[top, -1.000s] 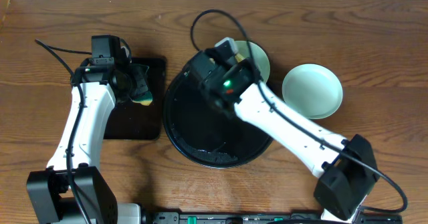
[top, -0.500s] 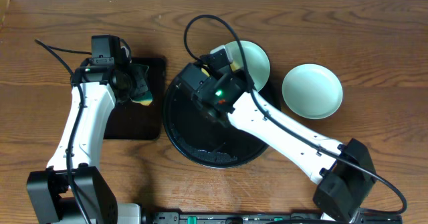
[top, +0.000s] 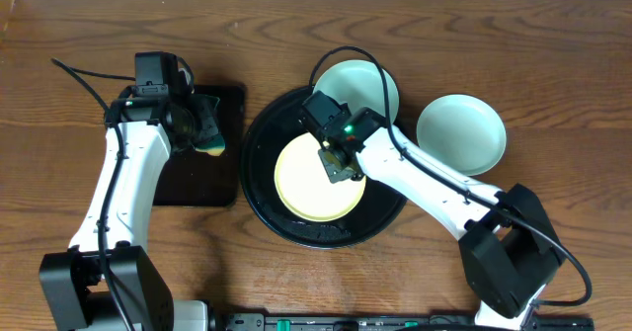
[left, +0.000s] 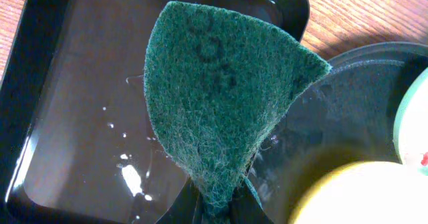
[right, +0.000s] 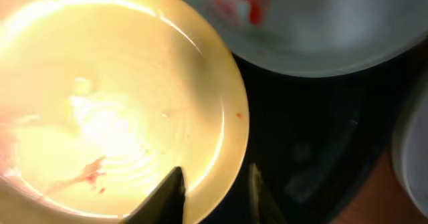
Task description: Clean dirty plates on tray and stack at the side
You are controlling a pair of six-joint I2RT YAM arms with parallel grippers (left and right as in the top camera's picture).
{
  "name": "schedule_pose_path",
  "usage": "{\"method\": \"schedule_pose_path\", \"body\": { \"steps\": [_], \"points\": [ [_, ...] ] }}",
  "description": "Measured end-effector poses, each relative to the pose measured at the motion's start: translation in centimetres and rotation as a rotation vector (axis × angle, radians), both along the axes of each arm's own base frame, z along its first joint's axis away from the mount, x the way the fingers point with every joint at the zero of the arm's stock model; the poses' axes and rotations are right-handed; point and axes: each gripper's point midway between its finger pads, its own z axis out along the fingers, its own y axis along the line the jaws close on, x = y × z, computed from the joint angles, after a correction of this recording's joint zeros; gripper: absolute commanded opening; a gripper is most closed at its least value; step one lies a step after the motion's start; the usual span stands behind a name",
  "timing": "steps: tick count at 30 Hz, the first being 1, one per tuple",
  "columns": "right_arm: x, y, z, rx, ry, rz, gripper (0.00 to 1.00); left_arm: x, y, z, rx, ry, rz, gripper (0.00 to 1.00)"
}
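Observation:
A pale yellow plate [top: 308, 181] with faint red smears lies in the round black tray [top: 259, 158]. My right gripper [top: 342, 163] is open, its fingers [right: 214, 187] astride the right rim of the yellow plate [right: 107, 110]. A mint plate [top: 357, 84] with a red smear [right: 301, 30] rests on the tray's far rim. A second mint plate [top: 461, 133] sits on the table to the right. My left gripper [top: 197, 124] is shut on a green scouring pad [left: 221, 97] above the rectangular tray.
A smaller rectangular black tray [top: 188, 178] with wet spots [left: 60, 117] lies left of the round tray. My right arm stretches from the front right across the round tray. Bare wooden table surrounds both trays.
My right arm has moved down and toward the front, and the yellow plate now lies in the tray's middle. The left arm and pad have not moved.

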Motion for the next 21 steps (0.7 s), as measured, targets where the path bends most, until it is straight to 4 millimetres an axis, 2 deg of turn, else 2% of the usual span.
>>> {"method": "schedule_pose_path", "body": {
  "steps": [5,10,14,19,21],
  "points": [
    [0.9,0.9,0.0,0.092,0.027,0.074,0.44,0.0,0.0,0.0,0.0,0.0,0.0,0.08],
    [3.0,0.2,-0.1,0.149,0.019,0.112,0.4,0.0,0.0,0.0,0.0,0.0,0.0,0.07],
    [4.0,-0.3,-1.5,0.194,0.063,0.134,0.36,0.0,0.0,0.0,0.0,0.0,0.0,0.07],
    [3.3,-0.7,-4.6,0.22,0.177,0.144,0.28,0.0,0.0,0.0,0.0,0.0,0.0,0.07],
    [3.1,-0.5,-5.0,0.227,0.191,0.152,0.28,0.0,0.0,0.0,0.0,0.0,0.0,0.07]
  ]
}}
